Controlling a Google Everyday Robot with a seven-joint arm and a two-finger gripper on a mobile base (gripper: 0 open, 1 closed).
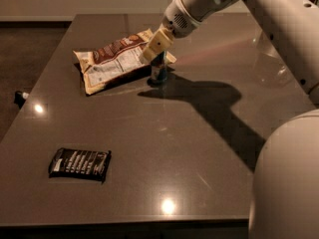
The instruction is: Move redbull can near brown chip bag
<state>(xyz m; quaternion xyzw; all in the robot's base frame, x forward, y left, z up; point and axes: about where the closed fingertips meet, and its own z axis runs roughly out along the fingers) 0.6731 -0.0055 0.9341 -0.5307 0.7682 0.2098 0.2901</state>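
A dark bench (199, 148) carries a flat black packet (79, 163) near its front left, well apart from the rest. At the far side the can (159, 69) stands upright just beside the chip bag (117, 61). The pincer (153, 49) sits at the can's top; I cannot tell whether it is clamped.

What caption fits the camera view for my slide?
Gripper at the top of an upright redbull can beside the brown chip bag on a table.

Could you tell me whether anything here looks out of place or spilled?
Nothing stands out. The redbull can stands upright beside the brown chip bag, with the gripper at its top; the black packet lies flat.
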